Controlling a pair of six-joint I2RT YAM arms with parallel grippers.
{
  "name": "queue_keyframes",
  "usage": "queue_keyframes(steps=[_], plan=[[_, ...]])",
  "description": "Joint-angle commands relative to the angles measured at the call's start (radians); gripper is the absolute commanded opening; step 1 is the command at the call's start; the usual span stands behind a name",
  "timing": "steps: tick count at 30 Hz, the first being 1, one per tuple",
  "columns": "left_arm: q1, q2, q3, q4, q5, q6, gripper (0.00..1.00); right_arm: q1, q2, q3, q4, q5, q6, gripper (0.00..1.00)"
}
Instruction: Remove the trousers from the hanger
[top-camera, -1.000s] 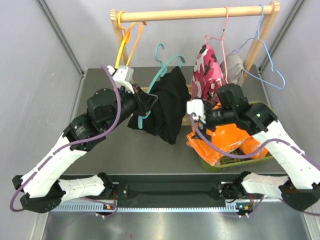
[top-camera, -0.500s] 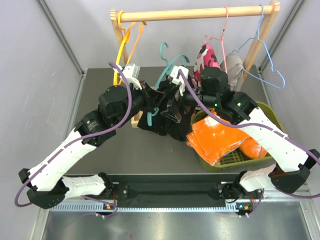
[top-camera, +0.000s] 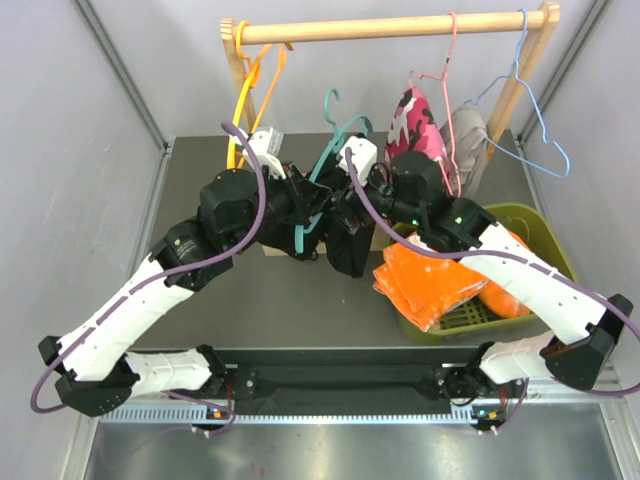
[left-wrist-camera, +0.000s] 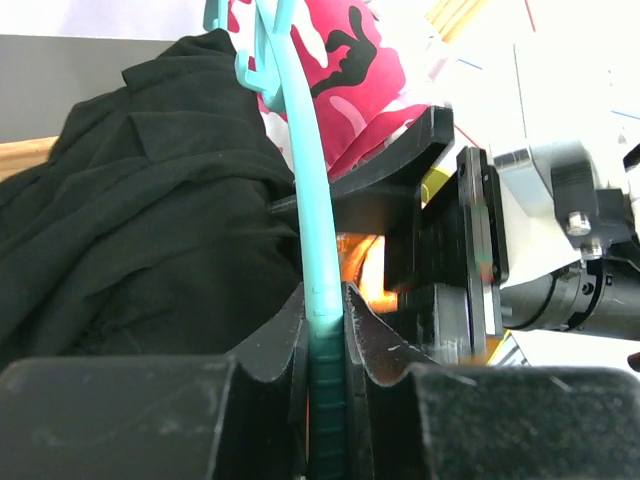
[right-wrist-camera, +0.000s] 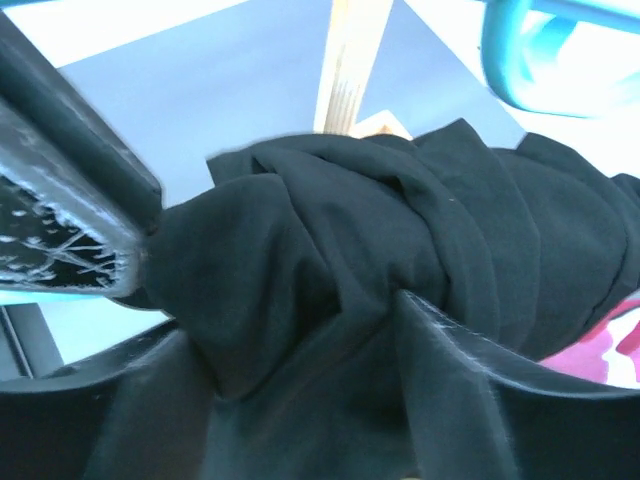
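The black trousers (top-camera: 348, 245) hang bunched on a teal hanger (top-camera: 322, 165), off the rail, between my two arms. My left gripper (top-camera: 306, 214) is shut on the hanger's teal bar (left-wrist-camera: 318, 250), seen close in the left wrist view, with the black cloth (left-wrist-camera: 140, 230) to its left. My right gripper (top-camera: 344, 208) is closing on a thick fold of the black trousers (right-wrist-camera: 330, 250), which fills the space between its fingers (right-wrist-camera: 455, 380). The orange trousers (top-camera: 440, 280) lie in the green basket (top-camera: 545, 235). The pink camouflage trousers (top-camera: 415, 125) and the grey ones (top-camera: 468, 130) hang on the rail.
The wooden rail (top-camera: 390, 28) stands at the back on two slanted posts. Empty yellow and orange hangers (top-camera: 250, 85) hang at its left, a pink one (top-camera: 445, 75) and a blue one (top-camera: 530, 110) at its right. The basket sits at the table's right.
My right arm swung left from the basket to the black trousers and is closing on them. My left gripper, holding the teal hanger, barely moved.
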Motion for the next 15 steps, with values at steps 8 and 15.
queue_keyframes(steps=[8,15], plan=[[-0.004,-0.077,0.066,0.112,0.032,-0.003,0.0,-0.052,0.009,0.095,-0.083,-0.118,-0.139,0.04],[-0.005,-0.115,-0.034,0.057,-0.069,0.048,0.0,-0.078,-0.031,0.283,-0.252,-0.27,-0.336,0.0]])
